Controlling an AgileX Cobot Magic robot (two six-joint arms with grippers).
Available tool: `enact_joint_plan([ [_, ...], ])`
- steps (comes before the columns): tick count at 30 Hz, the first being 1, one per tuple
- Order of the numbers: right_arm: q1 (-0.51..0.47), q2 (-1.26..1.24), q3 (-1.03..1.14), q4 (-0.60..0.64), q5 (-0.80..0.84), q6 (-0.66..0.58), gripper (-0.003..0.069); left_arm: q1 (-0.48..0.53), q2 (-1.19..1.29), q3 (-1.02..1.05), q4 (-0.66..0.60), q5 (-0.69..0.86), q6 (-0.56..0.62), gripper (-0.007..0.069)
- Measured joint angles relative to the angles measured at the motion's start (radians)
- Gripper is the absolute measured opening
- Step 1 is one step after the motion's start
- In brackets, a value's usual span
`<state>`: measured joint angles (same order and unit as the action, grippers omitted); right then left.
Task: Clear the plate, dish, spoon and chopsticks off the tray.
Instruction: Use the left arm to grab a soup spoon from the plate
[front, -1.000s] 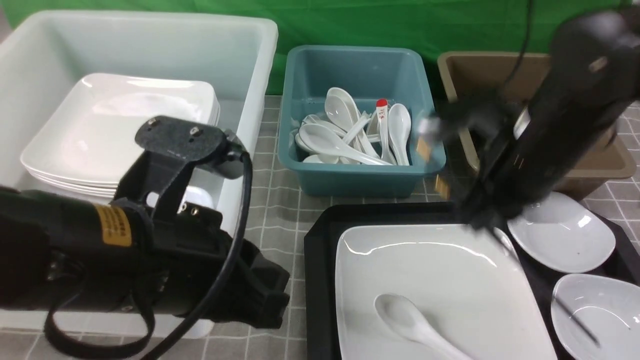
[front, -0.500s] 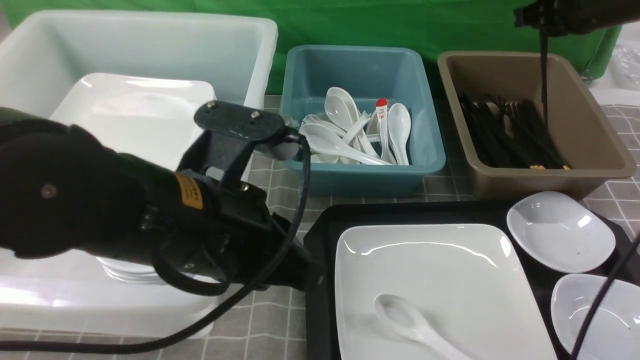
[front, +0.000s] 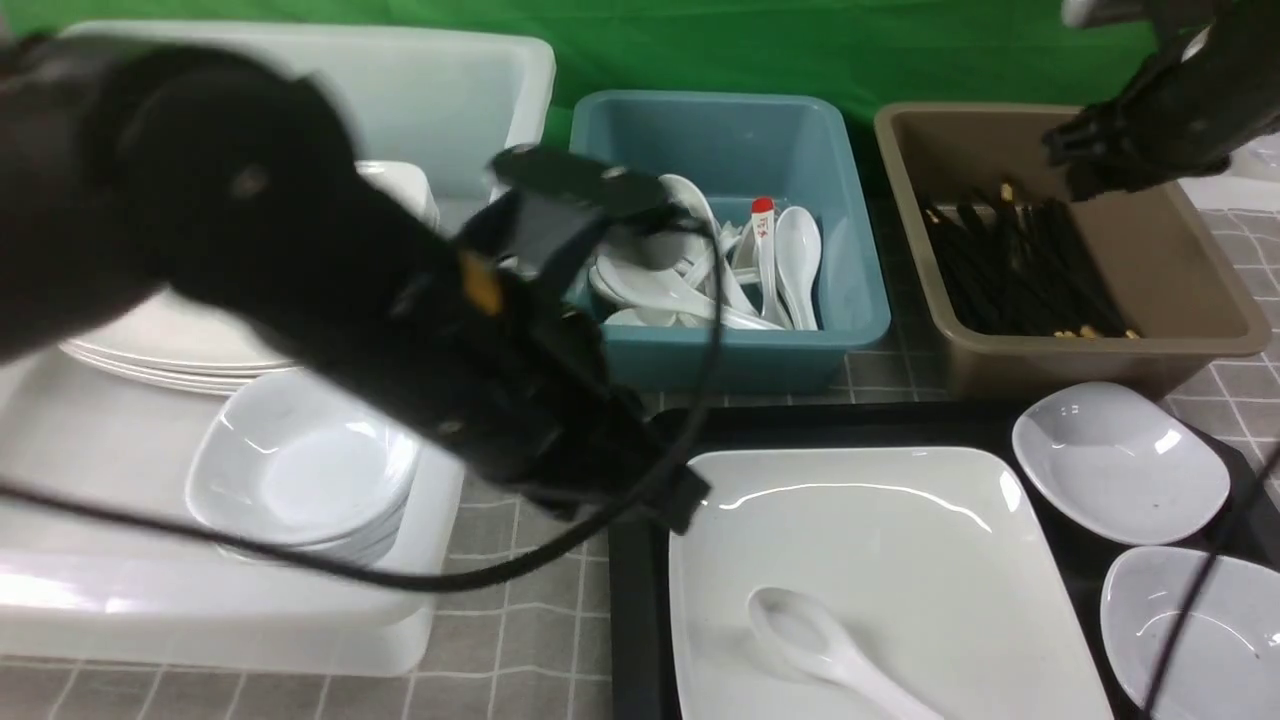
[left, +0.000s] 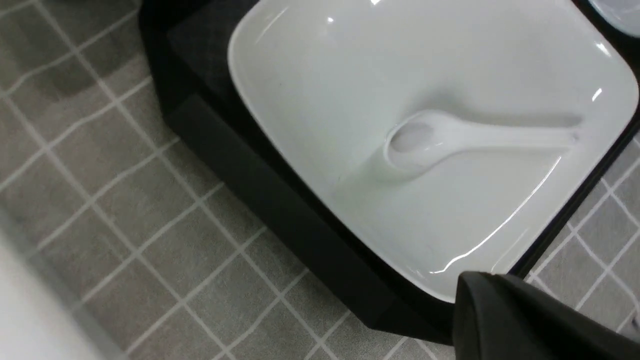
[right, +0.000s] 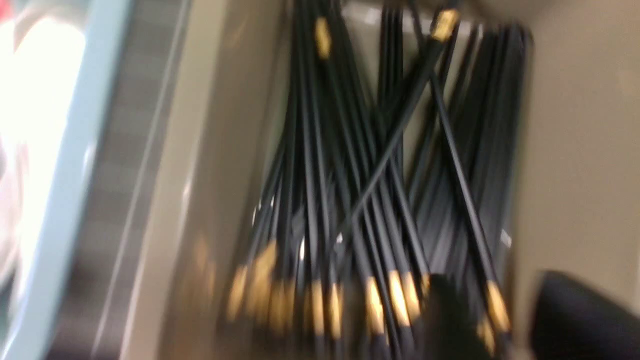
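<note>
Left for you to clear: the large glossy white rounded-square plate (front: 900, 530) on the black rectangular plastic tray (front: 640, 600), the white soup spoon (front: 815, 640) lying in it, and two small deep white dishes (front: 1120, 460) beside it. No chopsticks (right: 350, 165) show on the tray; black gold-banded ones fill the brown tub (front: 1205, 300). The teal tub (front: 850, 310) holds spoons. Your left gripper (front: 685, 495) is closed at the tray's corner. Your right gripper (right: 495, 300) is over the brown tub, its jaws parted and holding nothing.

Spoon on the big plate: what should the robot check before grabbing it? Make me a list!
1. Spoon lies free on the plate: ok.
2. Left gripper open for grabbing: not ok, it is shut.
3. Left gripper above the spoon: not ok, it is off by the plate's edge.
4. Right gripper out of the way: ok, it is over the brown tub.
5. Room in the blue tub for one more spoon: ok.
</note>
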<state>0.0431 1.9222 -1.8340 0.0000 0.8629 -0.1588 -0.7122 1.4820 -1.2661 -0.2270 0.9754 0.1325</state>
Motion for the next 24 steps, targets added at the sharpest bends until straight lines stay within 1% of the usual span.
enact_joint_plan([
  [1, 0.000, -0.009, 0.000, 0.000, 0.025, -0.005, 0.0164, -0.004, 0.007, -0.013, 0.002, 0.008, 0.013, 0.0001],
  [2, 0.000, -0.072, -0.005, 0.006, 0.114, -0.029, 0.0090, -0.040, 0.054, -0.049, 0.008, 0.030, 0.067, 0.0001],
  [3, 0.000, -0.148, -0.006, 0.017, 0.206, -0.049, 0.0051, -0.076, 0.107, -0.074, 0.008, 0.036, 0.126, 0.0001],
  [4, 0.000, -0.198, 0.001, 0.029, 0.257, -0.059, 0.0041, -0.097, 0.133, -0.083, 0.008, 0.035, 0.157, 0.0001],
  [6, 0.000, -0.253, 0.027, 0.043, 0.292, -0.070, 0.0034, -0.126, 0.169, -0.094, 0.008, 0.023, 0.204, 0.0004],
  [7, 0.000, -0.345, 0.082, 0.072, 0.303, -0.079, 0.0029, -0.162, 0.211, -0.097, 0.008, -0.014, 0.247, 0.0011],
  [9, 0.000, -0.417, 0.124, 0.094, 0.303, -0.082, 0.0028, -0.184, 0.241, -0.099, 0.005, -0.038, 0.285, 0.0023],
  [10, 0.000, -0.494, 0.193, 0.121, 0.304, -0.080, 0.0027, -0.202, 0.269, -0.101, 0.002, -0.063, 0.321, 0.0043],
  [12, 0.000, -0.625, 0.304, 0.176, 0.304, -0.070, 0.0027, -0.233, 0.311, -0.102, -0.012, -0.102, 0.406, 0.0100],
  [14, 0.000, -0.752, 0.415, 0.233, 0.304, -0.069, 0.0027, -0.259, 0.347, -0.103, -0.013, -0.136, 0.456, 0.0175],
  [18, 0.000, -0.988, 0.578, 0.276, 0.304, -0.063, 0.0027, -0.296, 0.406, -0.103, 0.029, -0.221, 0.487, 0.0365],
  [19, 0.000, -1.032, 0.608, 0.280, 0.304, -0.062, 0.0027, -0.303, 0.419, -0.103, 0.048, -0.249, 0.493, 0.0426],
  [21, 0.000, -1.097, 0.650, 0.281, 0.304, -0.059, 0.0027, -0.311, 0.442, -0.103, 0.075, -0.281, 0.502, 0.0498],
  [24, 0.000, -1.159, 0.684, 0.284, 0.304, -0.046, 0.0027, -0.323, 0.476, -0.103, 0.107, -0.332, 0.529, 0.0584],
])
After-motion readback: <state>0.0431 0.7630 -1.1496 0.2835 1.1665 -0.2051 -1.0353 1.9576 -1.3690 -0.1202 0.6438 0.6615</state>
